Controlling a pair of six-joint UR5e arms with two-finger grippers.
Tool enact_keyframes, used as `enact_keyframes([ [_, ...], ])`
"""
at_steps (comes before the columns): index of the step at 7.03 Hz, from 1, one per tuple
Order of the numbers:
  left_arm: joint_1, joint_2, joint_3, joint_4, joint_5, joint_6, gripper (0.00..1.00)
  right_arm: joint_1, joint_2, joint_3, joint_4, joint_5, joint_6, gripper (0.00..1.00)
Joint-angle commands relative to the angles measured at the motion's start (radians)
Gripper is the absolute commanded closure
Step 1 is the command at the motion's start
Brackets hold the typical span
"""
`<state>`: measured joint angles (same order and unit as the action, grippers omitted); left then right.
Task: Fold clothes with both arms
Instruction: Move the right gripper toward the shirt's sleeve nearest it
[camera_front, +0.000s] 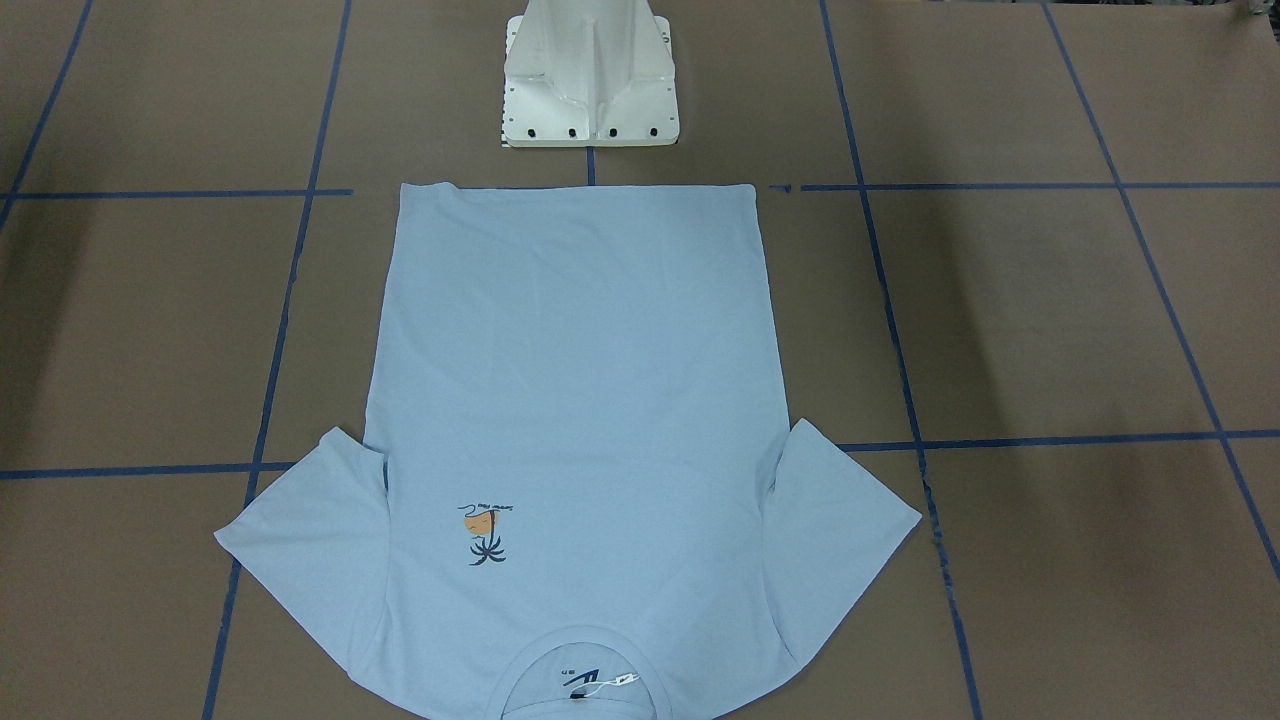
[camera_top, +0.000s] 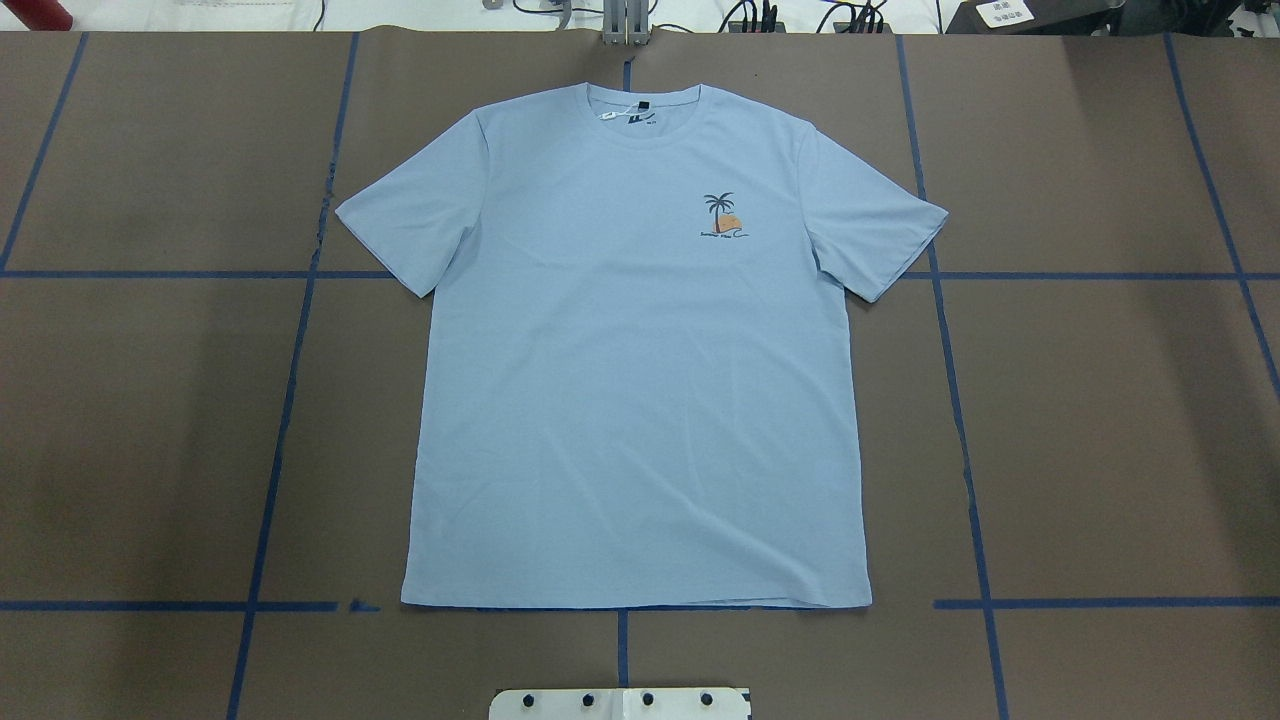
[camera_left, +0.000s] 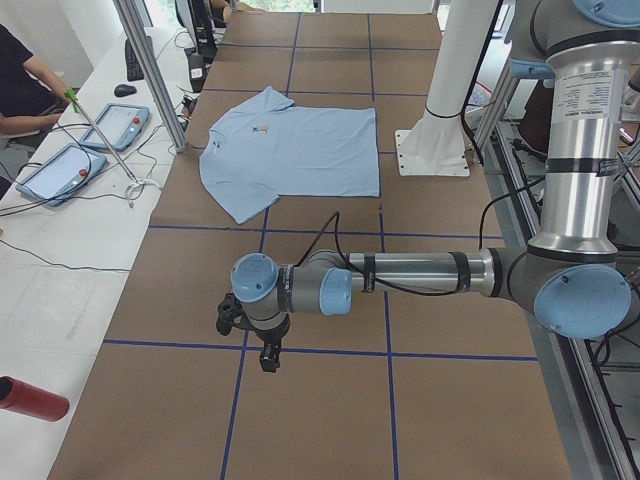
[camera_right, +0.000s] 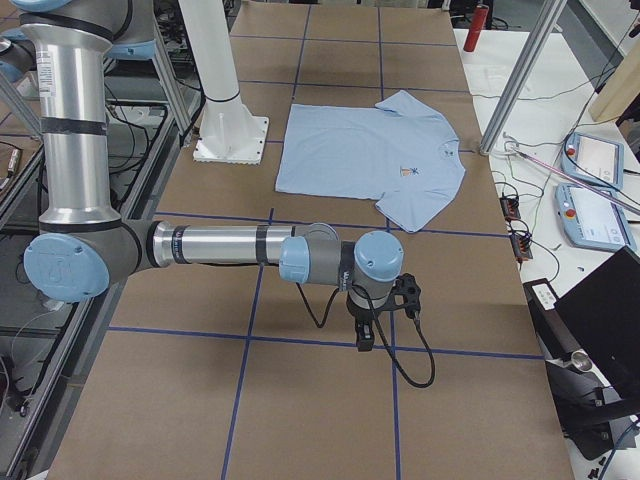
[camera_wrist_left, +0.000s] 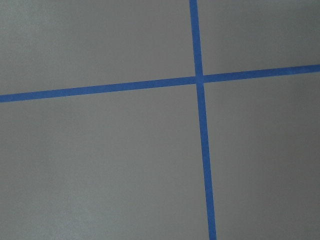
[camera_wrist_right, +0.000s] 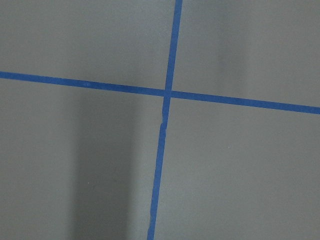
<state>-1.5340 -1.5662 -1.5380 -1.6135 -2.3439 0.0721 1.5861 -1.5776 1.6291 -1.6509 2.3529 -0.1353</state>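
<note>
The light blue T-shirt (camera_top: 640, 400) lies flat and spread out, face up, with its collar on the far side from the robot. It also shows in the front-facing view (camera_front: 580, 400). Its palm print (camera_top: 722, 216) is on the chest. My left gripper (camera_left: 268, 355) hangs over bare table far from the shirt (camera_left: 290, 150), and I cannot tell if it is open or shut. My right gripper (camera_right: 365, 340) hangs over bare table at the other end, far from the shirt (camera_right: 370, 150), and I cannot tell its state either. Both wrist views show only table.
Brown table cover with a blue tape grid (camera_top: 290, 400). The white pedestal base (camera_front: 590, 80) stands just behind the shirt's hem. A side desk with tablets (camera_left: 70, 160) and a person runs along the far edge. A red cylinder (camera_left: 30, 398) lies there.
</note>
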Motion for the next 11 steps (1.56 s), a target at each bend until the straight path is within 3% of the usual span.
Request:
enact_keyframes([
  [1, 0.0, -0.018, -0.004, -0.002, 0.006, 0.003, 0.0, 0.0, 0.002, 0.012, 0.0, 0.015, 0.022, 0.0],
  [2, 0.002, -0.035, -0.002, -0.031, 0.024, 0.008, 0.0, 0.0, 0.005, 0.015, 0.006, 0.046, 0.02, 0.0],
  [4, 0.008, -0.111, 0.002, -0.066, 0.035, 0.002, 0.0, -0.014, 0.027, 0.001, 0.133, 0.078, 0.043, 0.0],
  [6, 0.065, -0.211, -0.002, -0.087, 0.035, 0.001, 0.0, -0.146, 0.089, -0.014, 0.294, 0.094, 0.087, 0.0],
  [8, 0.121, -0.233, -0.019, -0.141, 0.026, 0.002, 0.0, -0.362, 0.238, -0.068, 0.331, -0.056, 0.399, 0.0],
  [9, 0.121, -0.245, -0.013, -0.216, 0.026, 0.0, 0.0, -0.414, 0.346, -0.093, 0.333, -0.078, 0.562, 0.0],
  [10, 0.121, -0.245, -0.013, -0.226, 0.025, -0.046, 0.0, -0.473, 0.4, -0.167, 0.389, -0.122, 0.667, 0.0],
  [11, 0.177, -0.251, -0.01, -0.249, 0.037, -0.081, 0.0, -0.532, 0.403, -0.219, 0.545, -0.165, 0.712, 0.0],
])
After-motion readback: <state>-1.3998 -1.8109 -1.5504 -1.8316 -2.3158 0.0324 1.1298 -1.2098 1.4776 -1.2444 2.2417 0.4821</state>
